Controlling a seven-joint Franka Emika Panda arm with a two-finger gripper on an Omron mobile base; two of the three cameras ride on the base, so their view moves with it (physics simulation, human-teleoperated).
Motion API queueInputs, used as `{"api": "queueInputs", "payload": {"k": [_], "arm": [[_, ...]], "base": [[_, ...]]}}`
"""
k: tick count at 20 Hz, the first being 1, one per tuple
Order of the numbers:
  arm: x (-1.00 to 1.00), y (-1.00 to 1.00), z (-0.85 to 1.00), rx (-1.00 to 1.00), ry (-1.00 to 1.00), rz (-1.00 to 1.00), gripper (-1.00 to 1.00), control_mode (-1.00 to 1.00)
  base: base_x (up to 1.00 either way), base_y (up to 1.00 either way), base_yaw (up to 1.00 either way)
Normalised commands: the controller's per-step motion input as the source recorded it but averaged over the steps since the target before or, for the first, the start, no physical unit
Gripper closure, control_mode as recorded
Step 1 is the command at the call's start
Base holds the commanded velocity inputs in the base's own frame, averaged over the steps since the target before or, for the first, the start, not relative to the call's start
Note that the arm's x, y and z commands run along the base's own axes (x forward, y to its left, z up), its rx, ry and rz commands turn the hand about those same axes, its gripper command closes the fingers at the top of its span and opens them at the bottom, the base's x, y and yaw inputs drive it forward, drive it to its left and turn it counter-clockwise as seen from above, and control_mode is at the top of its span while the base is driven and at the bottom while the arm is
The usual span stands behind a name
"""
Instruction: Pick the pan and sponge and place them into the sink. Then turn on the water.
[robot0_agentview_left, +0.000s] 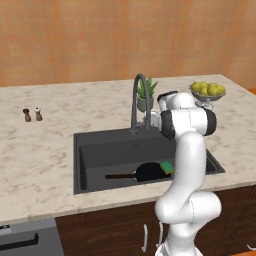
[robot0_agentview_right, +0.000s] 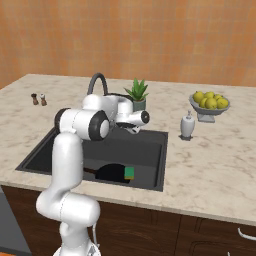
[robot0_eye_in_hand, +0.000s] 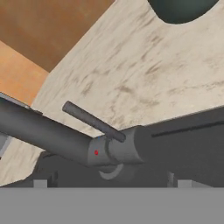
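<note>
The faucet (robot0_eye_in_hand: 65, 138) looks rigid and slick; its thin lever (robot0_eye_in_hand: 92, 121) is the place to push. Pan (robot0_agentview_left: 150, 171) and sponge (robot0_agentview_left: 167, 167) already lie in the sink (robot0_agentview_left: 100, 145). End effector (robot0_agentview_right: 133, 129) hovers at the faucet base on the desk (robot0_agentview_left: 40, 150); its fingers are apart.

1. Wall (robot0_agentview_left: 125, 40): orange-tan tiles, running behind the whole tabletop.
2. Tabletop (robot0_agentview_left: 45, 160): pale beige marble with an evenly lit surface.
3. Cabinets (robot0_agentview_right: 200, 235): dark brown wood fronts below, with silver handles (robot0_agentview_left: 145, 237).
4. Appliance (robot0_agentview_left: 27, 240): grey front, lower left.
</note>
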Motion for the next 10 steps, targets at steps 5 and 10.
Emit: {"api": "queueInputs", "payload": {"k": [5, 10], "arm": [[0.31, 0.0, -0.09, 0.0, 0.0, 0.0, -1.0, -1.0], [0.21, 0.07, -0.14, 0.0, 0.0, 0.0, -1.0, -1.0]], "base": [[0.0, 0.0, 0.0], [0.0, 0.0, 0.0]]}}
